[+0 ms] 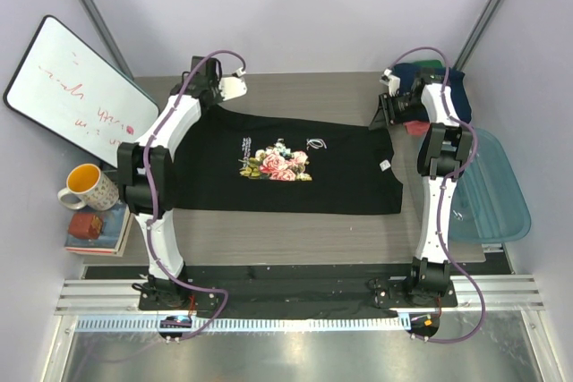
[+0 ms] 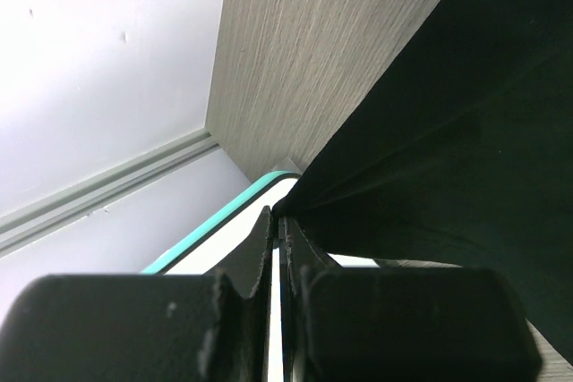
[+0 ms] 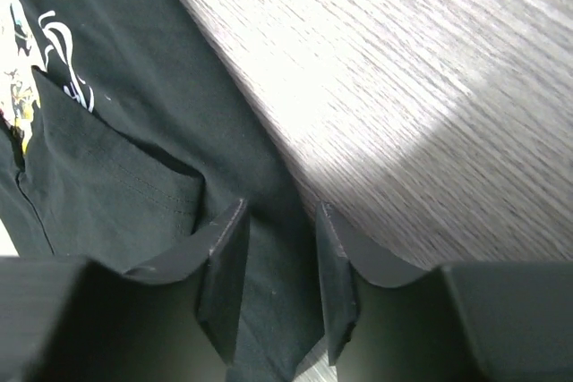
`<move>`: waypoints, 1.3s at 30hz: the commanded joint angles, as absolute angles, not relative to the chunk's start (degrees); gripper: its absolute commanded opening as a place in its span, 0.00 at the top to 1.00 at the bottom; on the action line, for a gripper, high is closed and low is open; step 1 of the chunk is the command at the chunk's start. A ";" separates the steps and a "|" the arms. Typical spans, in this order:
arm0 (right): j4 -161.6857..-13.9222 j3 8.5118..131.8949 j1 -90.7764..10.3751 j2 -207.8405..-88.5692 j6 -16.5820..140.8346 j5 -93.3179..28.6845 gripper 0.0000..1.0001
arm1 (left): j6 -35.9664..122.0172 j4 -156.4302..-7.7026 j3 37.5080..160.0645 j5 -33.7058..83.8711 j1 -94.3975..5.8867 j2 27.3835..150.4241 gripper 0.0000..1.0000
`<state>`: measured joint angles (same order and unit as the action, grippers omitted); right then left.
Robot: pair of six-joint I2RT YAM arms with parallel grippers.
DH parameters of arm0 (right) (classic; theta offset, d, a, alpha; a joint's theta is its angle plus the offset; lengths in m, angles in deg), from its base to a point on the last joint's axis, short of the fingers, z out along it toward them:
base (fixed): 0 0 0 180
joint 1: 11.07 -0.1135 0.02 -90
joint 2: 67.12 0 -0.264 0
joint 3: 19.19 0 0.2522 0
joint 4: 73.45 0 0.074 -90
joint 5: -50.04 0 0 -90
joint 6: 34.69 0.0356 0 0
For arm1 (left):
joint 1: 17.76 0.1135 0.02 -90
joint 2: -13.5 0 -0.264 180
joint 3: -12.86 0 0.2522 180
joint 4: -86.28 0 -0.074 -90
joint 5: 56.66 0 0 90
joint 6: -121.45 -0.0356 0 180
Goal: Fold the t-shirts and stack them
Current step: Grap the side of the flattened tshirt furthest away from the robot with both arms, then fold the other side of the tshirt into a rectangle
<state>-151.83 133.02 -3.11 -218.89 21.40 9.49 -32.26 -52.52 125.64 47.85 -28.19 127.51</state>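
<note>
A black t-shirt [image 1: 286, 167] with a pink rose print lies spread flat across the table. My left gripper [image 1: 218, 106] is at the shirt's far left corner. In the left wrist view that gripper [image 2: 279, 216] is shut on the black cloth [image 2: 448, 131], which pulls taut from its tips. My right gripper [image 1: 383, 121] is at the shirt's far right corner. In the right wrist view its jaws [image 3: 282, 212] stand apart, open, straddling the shirt's edge [image 3: 116, 131], with cloth lying between the fingers. A navy t-shirt [image 1: 455, 87] lies bunched behind the right arm.
A translucent blue tub [image 1: 492, 194] sits at the table's right edge. A whiteboard [image 1: 76, 91] leans at the left, its teal rim [image 2: 215, 225] close beside my left gripper. A yellow-lined mug [image 1: 87, 187] and books [image 1: 97, 228] sit at the left front.
</note>
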 commanded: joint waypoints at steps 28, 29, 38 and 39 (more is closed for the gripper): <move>-164.53 125.01 -5.62 -199.15 8.49 10.23 0.99 | -31.92 -57.73 120.40 47.32 -28.48 123.62 1.00; -167.08 123.87 -5.97 -198.79 5.42 9.62 0.99 | -32.01 -57.81 120.31 47.14 -28.30 123.54 1.00; -173.43 107.34 -10.37 -193.43 -10.95 -1.54 0.99 | -32.19 -57.82 120.92 46.00 -26.20 123.01 1.00; -173.52 105.94 -10.72 -193.34 -12.09 -2.16 0.99 | -32.27 -57.81 120.75 45.91 -26.02 122.92 1.00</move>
